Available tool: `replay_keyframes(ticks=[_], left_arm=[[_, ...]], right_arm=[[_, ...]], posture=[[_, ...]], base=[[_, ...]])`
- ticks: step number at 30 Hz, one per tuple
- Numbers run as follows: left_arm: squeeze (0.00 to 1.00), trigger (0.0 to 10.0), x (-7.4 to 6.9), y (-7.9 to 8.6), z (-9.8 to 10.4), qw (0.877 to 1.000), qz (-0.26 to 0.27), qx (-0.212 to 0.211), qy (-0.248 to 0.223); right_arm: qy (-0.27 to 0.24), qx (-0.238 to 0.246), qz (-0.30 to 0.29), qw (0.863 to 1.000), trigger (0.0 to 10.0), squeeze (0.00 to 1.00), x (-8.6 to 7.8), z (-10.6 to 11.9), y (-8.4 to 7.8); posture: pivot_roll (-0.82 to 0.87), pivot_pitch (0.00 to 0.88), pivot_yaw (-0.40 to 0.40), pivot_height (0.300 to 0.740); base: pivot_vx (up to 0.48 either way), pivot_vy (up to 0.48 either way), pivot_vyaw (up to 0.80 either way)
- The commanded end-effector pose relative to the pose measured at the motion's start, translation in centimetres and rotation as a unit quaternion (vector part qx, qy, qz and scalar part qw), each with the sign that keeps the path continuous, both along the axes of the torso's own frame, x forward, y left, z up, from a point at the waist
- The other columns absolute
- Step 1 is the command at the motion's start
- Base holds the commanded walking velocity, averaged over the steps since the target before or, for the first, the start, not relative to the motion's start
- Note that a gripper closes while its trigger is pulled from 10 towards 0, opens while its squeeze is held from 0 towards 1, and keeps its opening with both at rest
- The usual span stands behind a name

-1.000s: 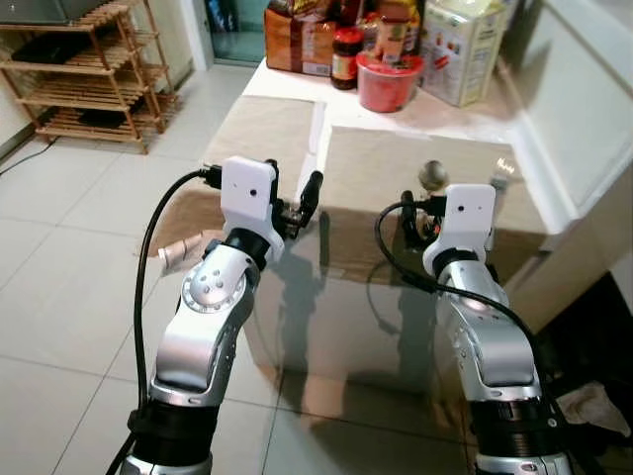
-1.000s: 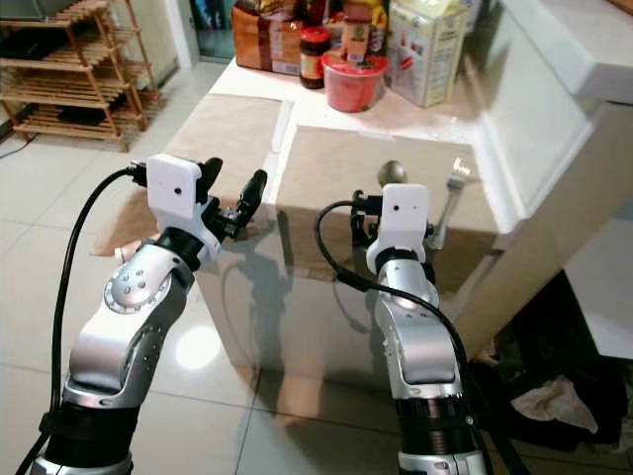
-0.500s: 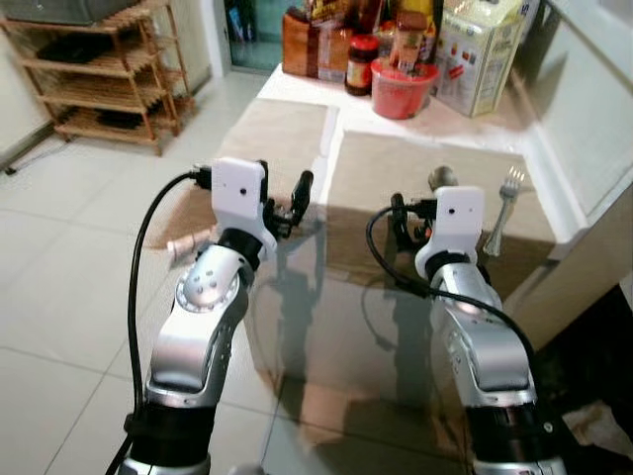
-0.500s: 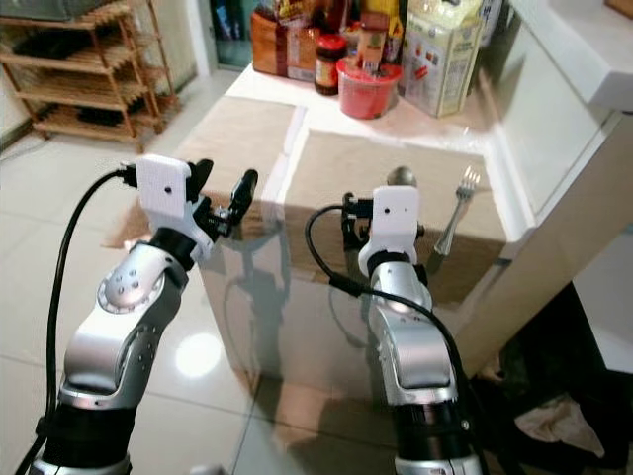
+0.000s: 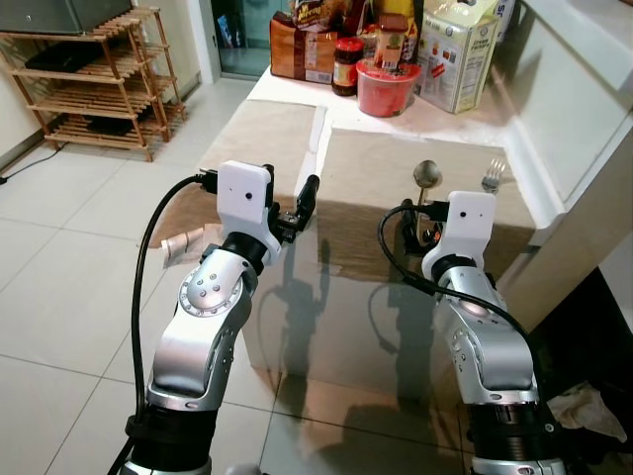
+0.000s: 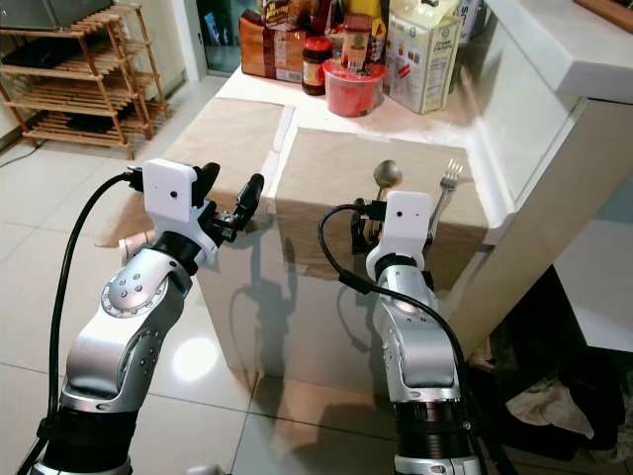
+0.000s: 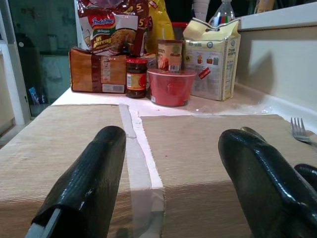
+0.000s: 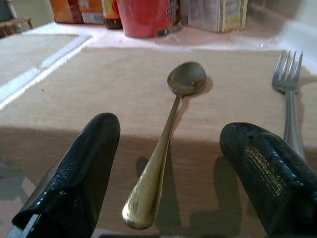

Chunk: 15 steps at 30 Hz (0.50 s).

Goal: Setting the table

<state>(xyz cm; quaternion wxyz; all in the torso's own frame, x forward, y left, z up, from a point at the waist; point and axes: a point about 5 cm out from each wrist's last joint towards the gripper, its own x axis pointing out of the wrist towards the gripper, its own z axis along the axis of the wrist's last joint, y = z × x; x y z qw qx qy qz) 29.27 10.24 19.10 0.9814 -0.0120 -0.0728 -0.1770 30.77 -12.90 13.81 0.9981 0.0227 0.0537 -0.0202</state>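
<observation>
A gold-toned spoon (image 8: 186, 78) and a silver fork (image 8: 290, 99) lie side by side on the right-hand brown placemat (image 5: 366, 163), with the fork to the right. My right gripper (image 8: 171, 130) is open at the mat's near edge. The end of the spoon's handle lies between its fingers (image 8: 79, 168) without touching them. My left gripper (image 7: 173, 136) is open and holds nothing. It hovers near the seam between the right mat and the left placemat (image 5: 262, 129).
At the table's far end stand a red tub (image 5: 388, 84), jars, a bread bag and a carton (image 5: 457, 59). A white counter (image 5: 584, 89) borders the table on the right. A wooden shelf (image 5: 94, 89) stands on the tiled floor to the left.
The head view has swayed back and forth. Both arms hold nearly the same pose, both grippers stay open, and the spoon and fork have not moved.
</observation>
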Motion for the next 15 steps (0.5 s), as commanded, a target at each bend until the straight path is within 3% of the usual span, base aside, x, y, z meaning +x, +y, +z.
replay_keyframes(ticks=[1,15], left_arm=[[0.0,10.0,-0.23,-0.14,0.53,1.0,-0.005,0.002,-0.008],[0.0,10.0,-0.51,-0.02,0.68,1.0,-0.002,0.003,-0.006]], right_arm=[[0.004,0.01,0.0,1.0,10.0,0.0,0.34,0.11,-0.04],[0.027,0.035,-0.004,0.999,10.0,0.0,1.04,-0.57,-0.27]], posture=[[0.12,0.0,-0.003,0.74],[0.13,0.0,-0.006,0.74]], base=[[0.0,0.0,0.0],[0.0,0.0,0.0]])
